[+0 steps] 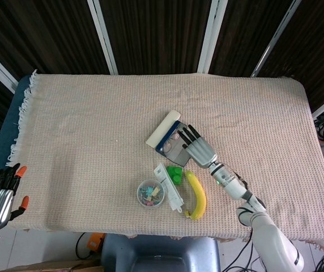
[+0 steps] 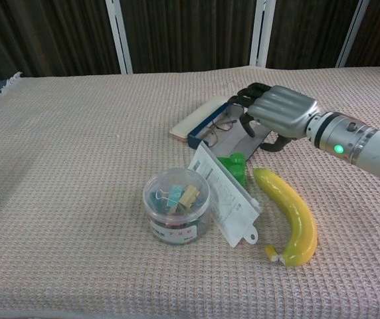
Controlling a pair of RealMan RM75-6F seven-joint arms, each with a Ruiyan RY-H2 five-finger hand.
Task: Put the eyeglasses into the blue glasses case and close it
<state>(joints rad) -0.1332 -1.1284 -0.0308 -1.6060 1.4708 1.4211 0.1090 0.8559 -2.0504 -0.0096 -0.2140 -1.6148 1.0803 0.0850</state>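
The blue glasses case [image 1: 163,148] [image 2: 202,133] lies open mid-table, its grey lid [image 1: 180,154] [image 2: 252,140] tilted toward the right. The eyeglasses [image 1: 173,140] [image 2: 220,125] sit inside the case. My right hand [image 1: 197,148] [image 2: 278,111] lies over the lid with its fingers stretched across the top edge toward the glasses, touching the lid and holding nothing. Off the table's front left corner hangs my left hand [image 1: 0,191], fingers apart and empty, seen only in the head view.
A cream oblong case [image 1: 163,128] [image 2: 191,120] lies against the blue case's far side. In front are a green object [image 1: 175,173] [image 2: 233,166], a banana [image 1: 197,195] [image 2: 293,216], a white packet [image 1: 169,181] [image 2: 226,196] and a jar of clips [image 1: 150,193] [image 2: 175,203].
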